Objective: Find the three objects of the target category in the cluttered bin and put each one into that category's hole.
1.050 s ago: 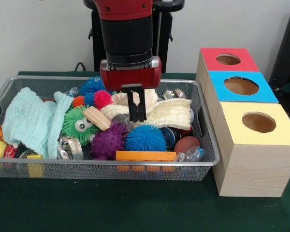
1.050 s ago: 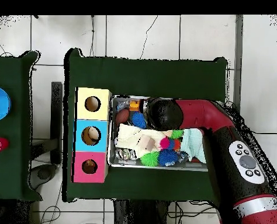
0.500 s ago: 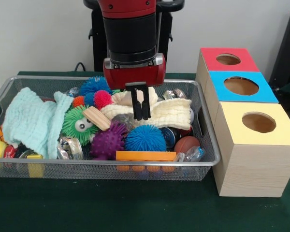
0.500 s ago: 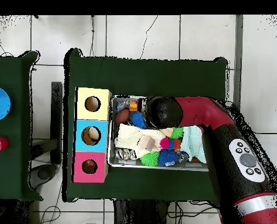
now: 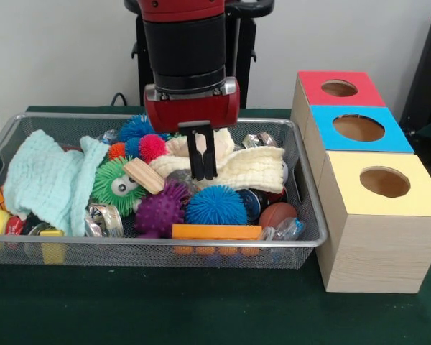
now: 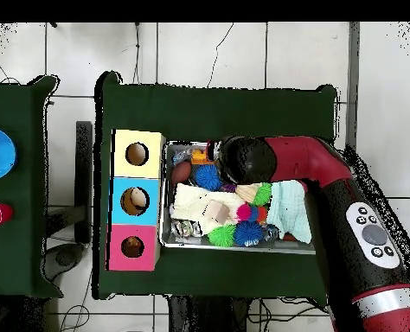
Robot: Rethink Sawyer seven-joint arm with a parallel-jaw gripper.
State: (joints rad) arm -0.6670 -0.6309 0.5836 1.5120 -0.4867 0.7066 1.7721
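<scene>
I see spiky balls heaped mid-bin — a blue one beside a purple one at the wire bin's front. My gripper hangs over the cream cloth, fingers narrow — pinched together, seemingly on nothing. The red, blue and yellow hole boxes stand alongside.

Sawyer arm: red shell, black cylindrical wrist, silver band, grey button panel, slim black gripper.
</scene>
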